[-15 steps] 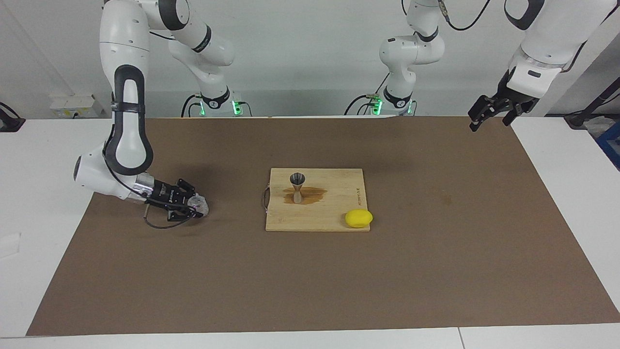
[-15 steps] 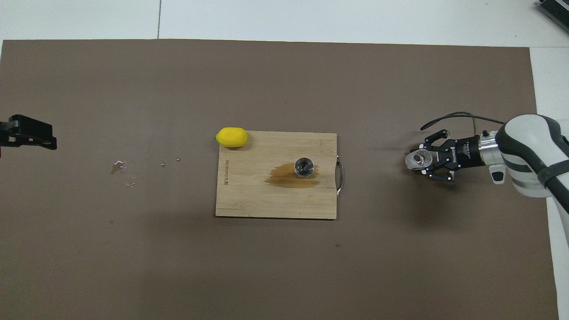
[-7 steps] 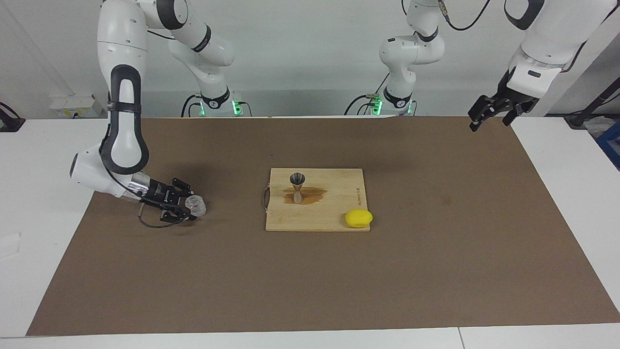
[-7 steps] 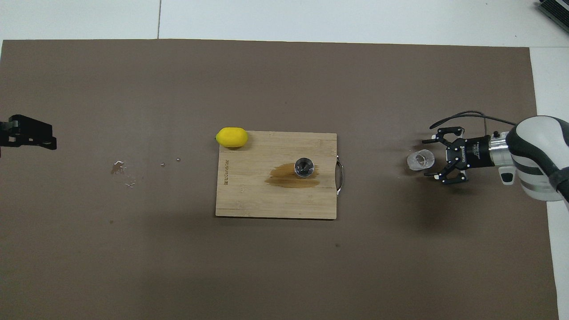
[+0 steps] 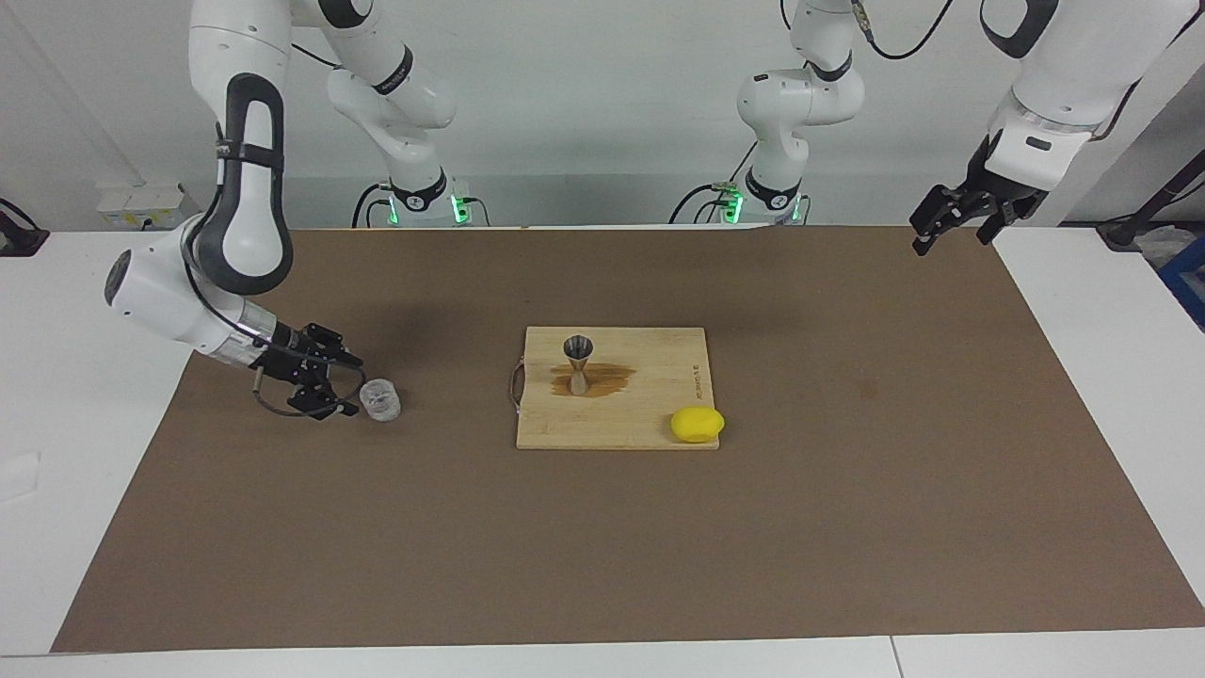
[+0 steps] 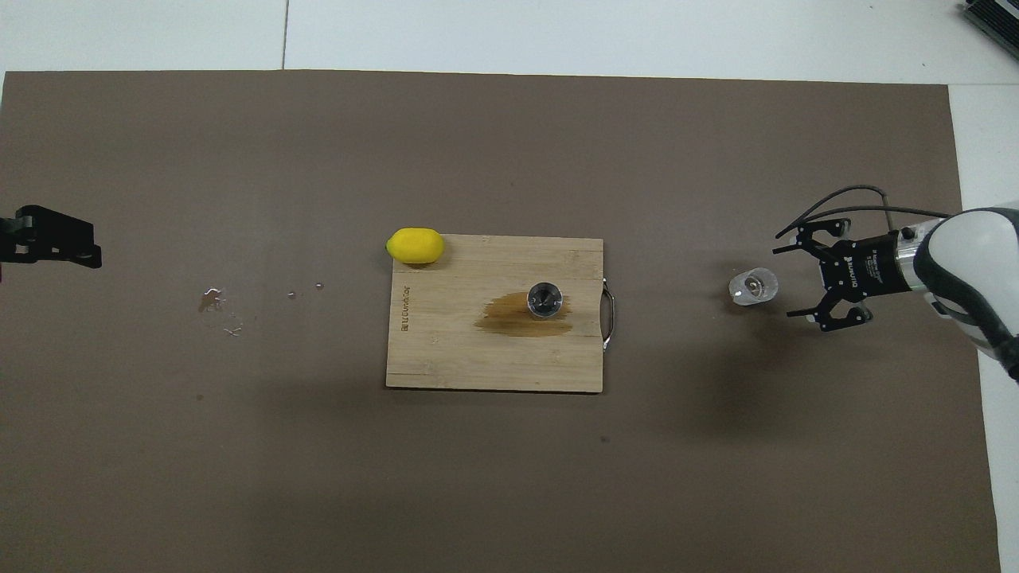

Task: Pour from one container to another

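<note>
Glass cup (image 5: pixel 381 399) freestanding, right gripper (image 6: pixel 800 281) fingers apart

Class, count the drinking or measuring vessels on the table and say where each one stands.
2. The clear glass cup stands on the brown mat toward the right arm's end, just off the open right claw. The steel jigger stands upright on the wooden cutting board. None seems hidden.

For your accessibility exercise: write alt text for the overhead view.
The right gripper, fingers open, sits just clear of a small clear glass cup standing on the brown mat. A shiny steel hourglass jigger stands in a brown stain on a wooden cutting board, a yellow lemon at its corner.
</note>
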